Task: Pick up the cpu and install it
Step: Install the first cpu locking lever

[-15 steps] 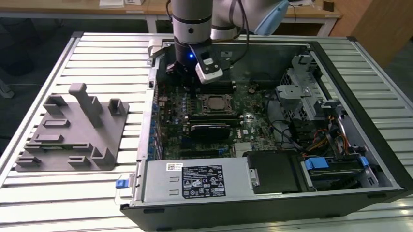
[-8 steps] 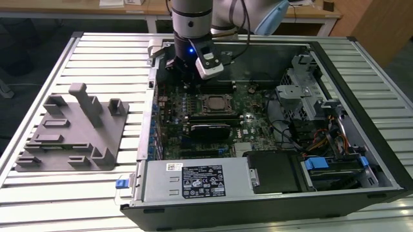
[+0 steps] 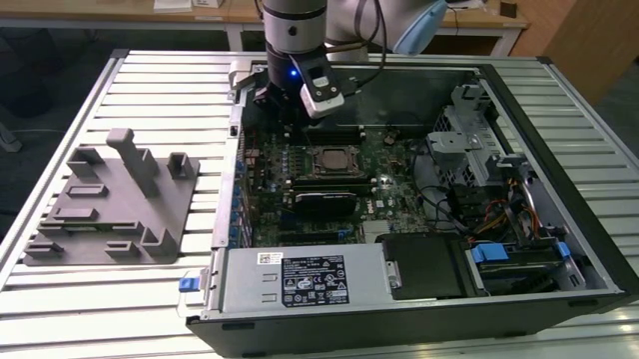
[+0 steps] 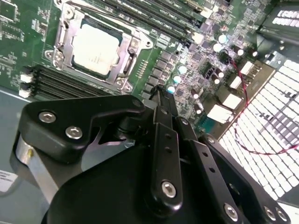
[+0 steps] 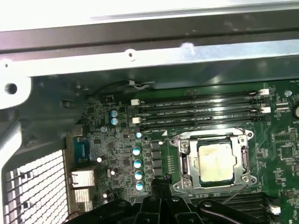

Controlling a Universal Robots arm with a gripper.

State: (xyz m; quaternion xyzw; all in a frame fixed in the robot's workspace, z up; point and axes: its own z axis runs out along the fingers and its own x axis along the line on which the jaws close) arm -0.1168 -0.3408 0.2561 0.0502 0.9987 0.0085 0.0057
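Note:
The cpu is a small square chip with a pale silver top. It lies flat inside the metal socket frame on the green motherboard, and shows in both wrist views. My gripper hangs over the motherboard's far corner at the exterior view's left, beyond the socket and apart from the chip. Its black fingers meet at the tip, shut with nothing between them.
The open computer case lies on a slatted table. A black heatsink block sits just nearer than the socket, the power supply nearer still, and drive cages and cables stand at the exterior view's right. A grey fixture lies outside the case.

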